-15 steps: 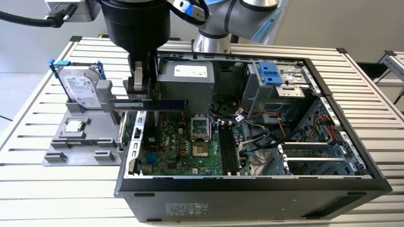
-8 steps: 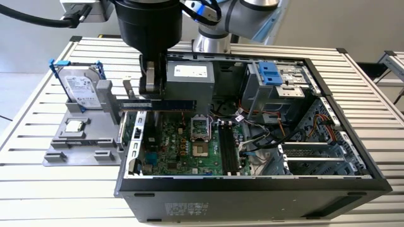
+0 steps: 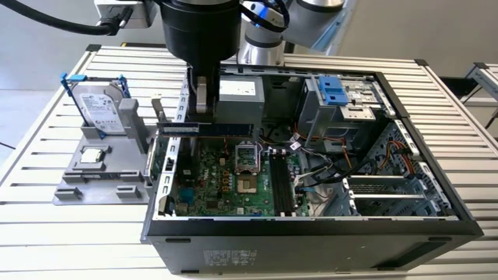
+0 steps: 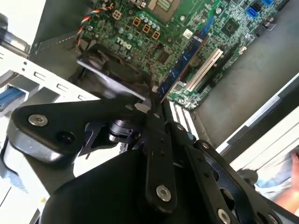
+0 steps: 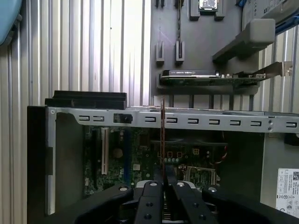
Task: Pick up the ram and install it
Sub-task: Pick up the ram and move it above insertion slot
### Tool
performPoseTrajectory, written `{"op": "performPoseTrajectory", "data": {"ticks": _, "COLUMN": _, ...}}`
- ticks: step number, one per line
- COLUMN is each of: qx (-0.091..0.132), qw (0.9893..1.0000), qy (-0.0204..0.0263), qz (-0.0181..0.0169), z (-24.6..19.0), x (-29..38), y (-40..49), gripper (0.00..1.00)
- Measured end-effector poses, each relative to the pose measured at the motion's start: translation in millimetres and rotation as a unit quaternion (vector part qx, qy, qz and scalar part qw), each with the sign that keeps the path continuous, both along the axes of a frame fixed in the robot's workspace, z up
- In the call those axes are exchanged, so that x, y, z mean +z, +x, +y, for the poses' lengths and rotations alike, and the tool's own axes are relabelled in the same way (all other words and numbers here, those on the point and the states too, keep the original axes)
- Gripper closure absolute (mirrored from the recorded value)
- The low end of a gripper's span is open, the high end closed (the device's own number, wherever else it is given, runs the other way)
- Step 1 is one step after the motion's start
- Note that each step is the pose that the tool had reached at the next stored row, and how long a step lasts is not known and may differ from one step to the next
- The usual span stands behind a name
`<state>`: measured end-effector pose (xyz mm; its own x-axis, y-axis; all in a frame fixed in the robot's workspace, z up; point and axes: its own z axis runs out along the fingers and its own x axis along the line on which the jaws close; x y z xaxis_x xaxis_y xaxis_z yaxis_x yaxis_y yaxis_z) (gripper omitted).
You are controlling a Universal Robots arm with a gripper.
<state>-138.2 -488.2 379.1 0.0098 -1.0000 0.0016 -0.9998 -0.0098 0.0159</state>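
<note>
Fingers of the gripper are pinching the ram, a flat blue-green stick hanging over the green motherboard inside the open metal case. In the exterior view, the silver hard drive is standing at its nine o'clock on a grey holder.

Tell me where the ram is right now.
In the exterior view, the ram is clamped in the jaws of the gripper, level above the motherboard, toward the exterior view's left of the open case.

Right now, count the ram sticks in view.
1: the ram, clamped in the jaws of the gripper over the open computer case. More could be hidden inside.
</note>
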Motion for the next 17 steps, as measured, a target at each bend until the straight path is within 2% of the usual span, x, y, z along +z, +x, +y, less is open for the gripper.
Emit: {"op": "performPoseTrajectory", "data": {"ticks": 17, "qx": 0.0, "qw": 1.0, "qy": -0.001, "qz": 0.0001, "z": 0.0, "x": 0.0, "y": 33.8, "gripper": 1.0}}
